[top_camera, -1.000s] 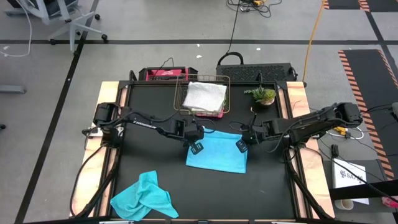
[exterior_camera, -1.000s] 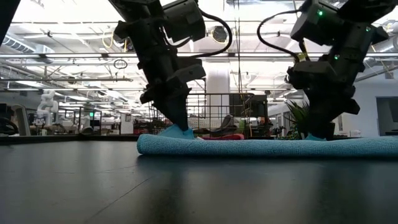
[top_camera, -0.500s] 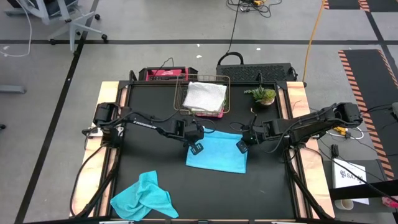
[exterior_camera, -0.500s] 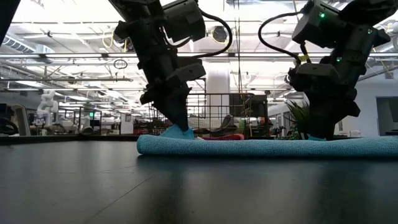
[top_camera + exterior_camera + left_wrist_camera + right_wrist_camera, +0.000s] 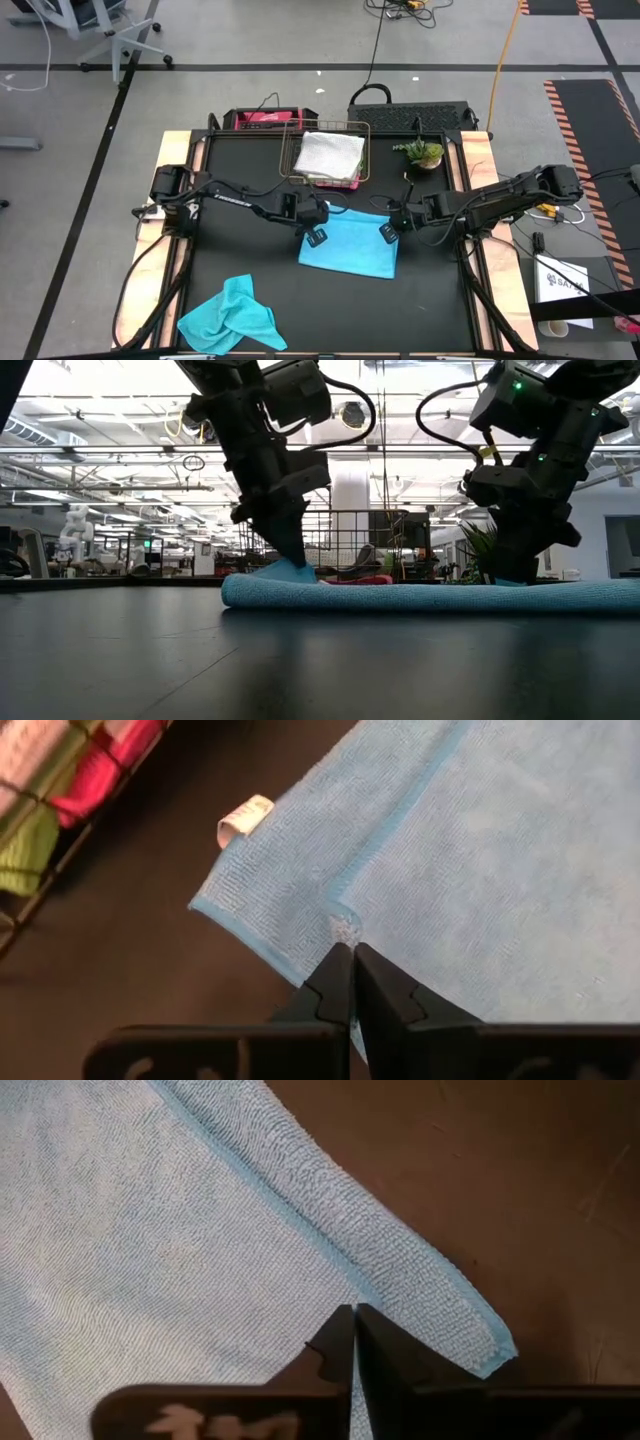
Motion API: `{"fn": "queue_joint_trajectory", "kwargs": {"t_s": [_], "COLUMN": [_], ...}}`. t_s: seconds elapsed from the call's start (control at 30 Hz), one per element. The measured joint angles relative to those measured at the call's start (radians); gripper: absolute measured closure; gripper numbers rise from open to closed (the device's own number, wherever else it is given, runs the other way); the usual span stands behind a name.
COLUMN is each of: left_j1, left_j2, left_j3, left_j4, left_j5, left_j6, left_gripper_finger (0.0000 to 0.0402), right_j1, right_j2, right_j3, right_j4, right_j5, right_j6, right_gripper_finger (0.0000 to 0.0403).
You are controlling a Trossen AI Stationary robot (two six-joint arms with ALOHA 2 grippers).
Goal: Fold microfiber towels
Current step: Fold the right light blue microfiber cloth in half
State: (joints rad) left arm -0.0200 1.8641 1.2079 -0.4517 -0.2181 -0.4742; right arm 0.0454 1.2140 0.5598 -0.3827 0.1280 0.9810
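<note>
A turquoise towel [image 5: 350,250], folded in two layers, lies flat at the table's middle. My left gripper [image 5: 316,238] is shut at its left side and my right gripper [image 5: 388,235] is shut at its right side. Both slant down onto it. A second turquoise towel [image 5: 232,315] lies crumpled near the table's front left. A light grey towel [image 5: 328,152] sits on top in the copper wire basket [image 5: 296,150], with pink and lime green cloth [image 5: 60,790] under it. My left gripper pinches the corner of the towel's upper layer [image 5: 343,923] between its two fingertips, slanting down from the table's left. The cloth puckers slightly at the tips [image 5: 285,570]; the rest lies flat on the lower layer, whose labelled corner [image 5: 215,900] sticks out beyond it. My right gripper pinches the other corner of the upper layer [image 5: 362,1295] between its fingertips, slanting down from the table's right. The cloth stays flat, and a strip of the lower layer [image 5: 420,1280] shows beyond that corner.
The basket stands at the table's far middle, just beyond the folded towel. A small potted plant [image 5: 422,152] stands to its right at the far edge. Bare black tabletop [image 5: 430,310] lies at the near right.
</note>
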Motion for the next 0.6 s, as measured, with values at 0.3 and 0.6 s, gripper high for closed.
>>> {"fn": "queue_joint_trajectory", "kwargs": {"t_s": [0.3,0.6], "left_j1": [0.004,0.038], "left_j2": [0.000,0.000], "left_j3": [0.000,0.000], "left_j4": [0.066,0.069], "left_j5": [-0.012,-0.017], "left_j6": [0.030,0.055], "left_gripper_finger": [0.0391,0.0385], "right_j1": [0.002,0.003], "right_j2": [-0.063,-0.159], "right_j3": [0.000,0.000], "right_j4": [-0.003,-0.067], "right_j5": [-0.001,0.004], "right_j6": [0.035,0.081], "right_gripper_finger": [0.0402,0.0403]}}
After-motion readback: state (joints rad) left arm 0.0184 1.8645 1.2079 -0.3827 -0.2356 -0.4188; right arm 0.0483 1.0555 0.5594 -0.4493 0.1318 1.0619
